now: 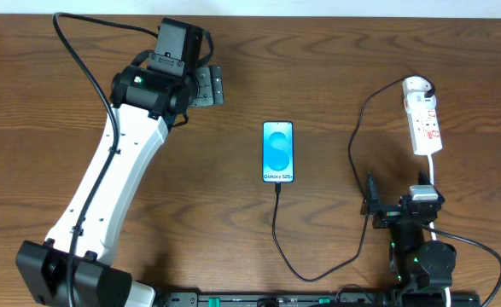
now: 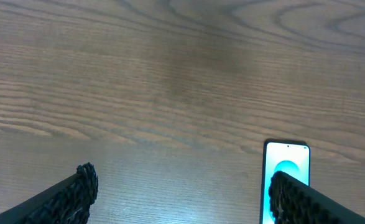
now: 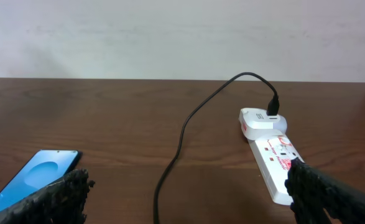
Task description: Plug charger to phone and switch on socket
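Wood-grain table (image 1: 318, 51) carries all task items. Component status:

1. Phone (image 1: 277, 152): lies flat at the table centre, screen up and lit blue.
2. Charger (image 1: 350, 153): the black cable runs from the lower edge of the phone and loops toward the near table edge. It then rises to the rounded white plug (image 1: 416, 85) at the far end of the socket (image 1: 427, 126). The cable tip meets the phone's port edge. The connection appears made, though full seating is too small to confirm.
3. Socket: lies at the right side of the table, well apart from the phone. Switch position cannot be read.

Gripper status: the left gripper (image 2: 183, 180) has its jaws spread wide and holds nothing. It hovers over bare wood to the left of the phone. The right gripper (image 3: 188, 176) is likewise spread wide and empty, positioned near the socket's near end.

Assessment: the plugging step looks complete. The outstanding step is judged to be pressing the socket switch, and the right arm is the better placed for it
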Tool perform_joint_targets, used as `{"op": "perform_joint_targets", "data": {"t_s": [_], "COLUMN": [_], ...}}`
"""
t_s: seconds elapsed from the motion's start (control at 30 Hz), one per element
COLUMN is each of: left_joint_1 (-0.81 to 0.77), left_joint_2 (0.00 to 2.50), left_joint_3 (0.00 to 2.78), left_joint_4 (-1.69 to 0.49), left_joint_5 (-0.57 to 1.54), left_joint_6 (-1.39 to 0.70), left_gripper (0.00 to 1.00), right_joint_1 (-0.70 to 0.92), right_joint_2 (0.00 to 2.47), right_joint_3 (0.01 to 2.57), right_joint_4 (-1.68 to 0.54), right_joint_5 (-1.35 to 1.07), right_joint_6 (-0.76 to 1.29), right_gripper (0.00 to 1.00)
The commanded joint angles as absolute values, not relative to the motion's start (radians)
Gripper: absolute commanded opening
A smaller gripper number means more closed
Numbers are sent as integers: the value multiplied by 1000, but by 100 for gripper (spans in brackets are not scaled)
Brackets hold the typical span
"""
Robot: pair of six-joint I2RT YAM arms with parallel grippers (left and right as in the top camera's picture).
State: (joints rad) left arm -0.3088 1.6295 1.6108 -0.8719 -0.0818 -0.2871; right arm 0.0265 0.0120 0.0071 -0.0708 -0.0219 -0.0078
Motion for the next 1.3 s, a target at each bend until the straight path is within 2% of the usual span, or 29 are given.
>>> {"op": "perform_joint_targets", "data": {"t_s": [0.0,1.07,1.27], "left_joint_1": [-308,-306,-304], "left_joint_2": [1634,1634,1631], "left_joint_3": [1612,1612,1603], "left_joint_4": [-875,-876,-961], "left_joint_5": [-97,-99,-98], "left_joint_6": [-278,-252,-237], "left_gripper": [89,90,90], "right_joint_1": [32,32,32], "right_joint_2": [5,6,6], "right_joint_3": [5,5,5], "right_joint_4": [-77,-76,-76], "right_joint_5": [-6,-6,-6], "right_joint_6": [6,6,6], "right_gripper": [99,99,99]}}
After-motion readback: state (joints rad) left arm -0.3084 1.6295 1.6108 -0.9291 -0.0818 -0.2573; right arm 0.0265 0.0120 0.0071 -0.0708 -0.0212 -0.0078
